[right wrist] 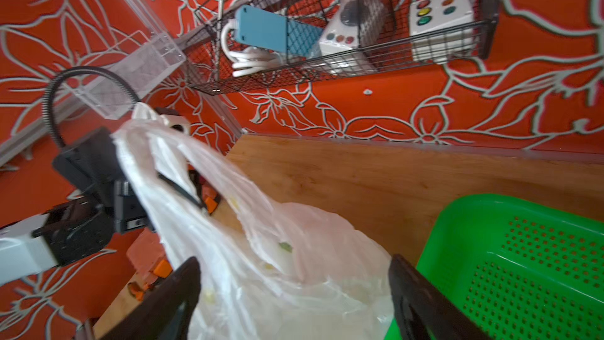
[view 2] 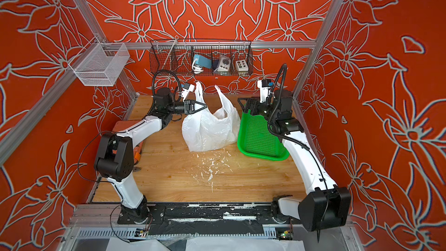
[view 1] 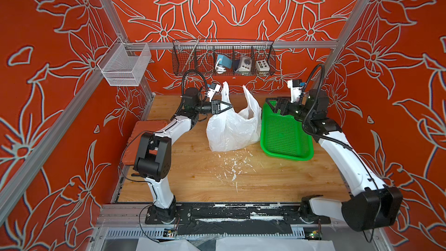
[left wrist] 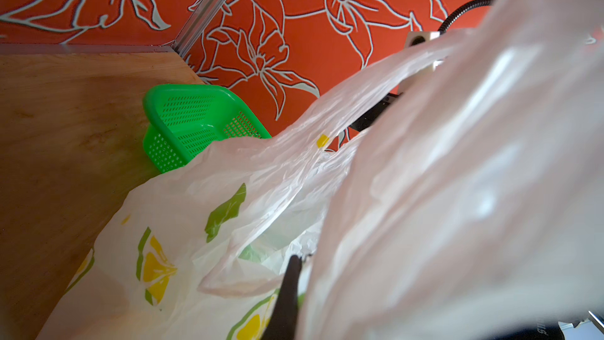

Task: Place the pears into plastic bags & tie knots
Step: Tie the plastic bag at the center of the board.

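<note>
One plastic bag stood on table, rim pinched in clenched left hand; right hand released, jaws wide, over far end of green tray

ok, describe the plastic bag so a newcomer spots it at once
On the wooden table, in front of the black wire basket on the back rail, the plastic bag stands beside the green mesh tray. It is the only white crinkly thing there, two handle loops sticking up, its rim pinched by the left gripper.
</note>
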Robot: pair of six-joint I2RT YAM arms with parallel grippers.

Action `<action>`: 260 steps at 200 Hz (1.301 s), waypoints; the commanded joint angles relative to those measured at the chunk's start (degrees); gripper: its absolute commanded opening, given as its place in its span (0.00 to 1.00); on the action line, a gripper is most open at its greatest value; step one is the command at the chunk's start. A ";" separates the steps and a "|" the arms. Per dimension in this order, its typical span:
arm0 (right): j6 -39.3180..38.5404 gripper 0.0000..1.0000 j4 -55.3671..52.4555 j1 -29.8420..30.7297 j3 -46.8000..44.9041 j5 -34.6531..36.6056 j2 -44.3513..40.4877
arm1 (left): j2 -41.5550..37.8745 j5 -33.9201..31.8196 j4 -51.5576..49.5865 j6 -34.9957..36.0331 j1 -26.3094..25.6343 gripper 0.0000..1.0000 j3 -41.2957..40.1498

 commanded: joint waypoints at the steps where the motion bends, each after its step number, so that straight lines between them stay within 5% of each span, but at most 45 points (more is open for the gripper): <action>1: -2.44 0.97 -1.11 0.51 0.26 -5.84 -2.34 | 0.98 1.91 2.36 -0.63 0.24 0.00 1.37; 73: -7.69 0.97 -0.96 1.51 3.72 -14.05 7.81 | 1.54 3.49 1.66 -0.19 0.28 0.00 2.69; 217: -9.61 0.97 -0.77 6.51 17.17 -18.31 26.59 | 2.83 4.91 0.72 0.31 -0.27 0.00 4.37; 240: -9.40 0.73 -2.10 6.48 18.11 -18.57 27.33 | 2.75 4.99 -0.05 0.86 -0.25 0.00 4.36; 260: -8.94 0.19 -4.22 6.04 19.06 -17.95 26.97 | 2.56 4.99 -2.03 2.45 -0.21 0.00 4.65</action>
